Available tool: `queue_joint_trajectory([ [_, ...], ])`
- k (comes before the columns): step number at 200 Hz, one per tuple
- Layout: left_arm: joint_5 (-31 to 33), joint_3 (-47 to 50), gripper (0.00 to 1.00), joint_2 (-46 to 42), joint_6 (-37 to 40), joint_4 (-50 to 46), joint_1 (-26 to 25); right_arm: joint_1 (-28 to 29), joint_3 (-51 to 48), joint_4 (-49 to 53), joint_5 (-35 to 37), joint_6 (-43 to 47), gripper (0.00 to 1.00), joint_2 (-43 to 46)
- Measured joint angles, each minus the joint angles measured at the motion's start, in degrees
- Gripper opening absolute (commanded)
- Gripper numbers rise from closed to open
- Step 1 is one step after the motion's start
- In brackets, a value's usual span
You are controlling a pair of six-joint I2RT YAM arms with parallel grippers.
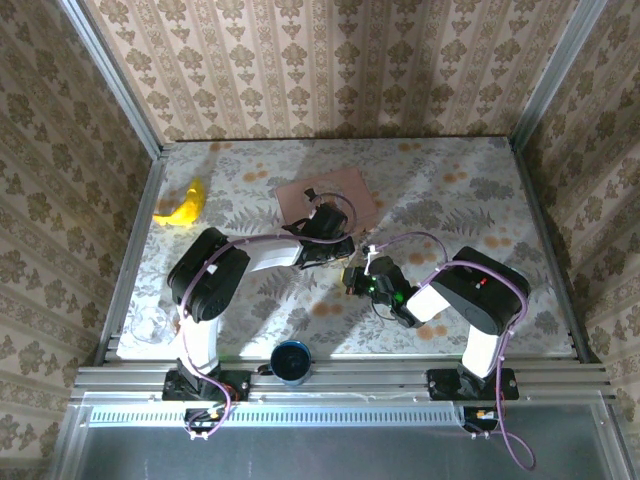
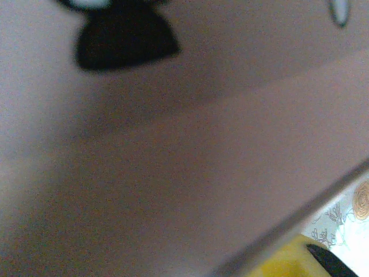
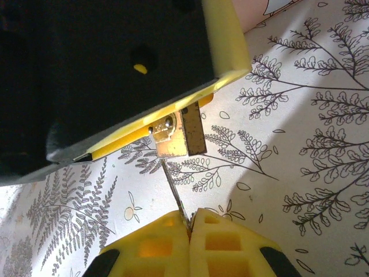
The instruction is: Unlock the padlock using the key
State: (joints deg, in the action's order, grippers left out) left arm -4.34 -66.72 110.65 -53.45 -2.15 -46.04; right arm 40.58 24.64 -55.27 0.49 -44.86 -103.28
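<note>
I read the right hand [image 3: 190, 222] closed on the key [image 3: 174, 193], its blade meeting the padlock [image 3: 179, 135]. The left hand [image 1: 338, 252] clamps the padlock mid-counter [image 3: 300, 144], near the pink box [image 2: 173, 161].

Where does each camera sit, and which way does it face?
Top external: above and behind the bases, facing down on the table; both arms show.
Left wrist: hard against the pink box, blurred; a yellow finger at the bottom edge.
Right wrist: low, along the right hand gripping the key at the padlock.
Shared: the pink box, top and left wrist.
</note>
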Motion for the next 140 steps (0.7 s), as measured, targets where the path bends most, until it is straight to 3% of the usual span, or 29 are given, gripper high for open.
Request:
queue_joint_trajectory([
  [140, 0.07, 1.38, 0.0, -0.26, -1.03, 2.58, 0.04, -0.79, -1.14, -3.13, -0.74, -1.86, 0.0, -0.7],
])
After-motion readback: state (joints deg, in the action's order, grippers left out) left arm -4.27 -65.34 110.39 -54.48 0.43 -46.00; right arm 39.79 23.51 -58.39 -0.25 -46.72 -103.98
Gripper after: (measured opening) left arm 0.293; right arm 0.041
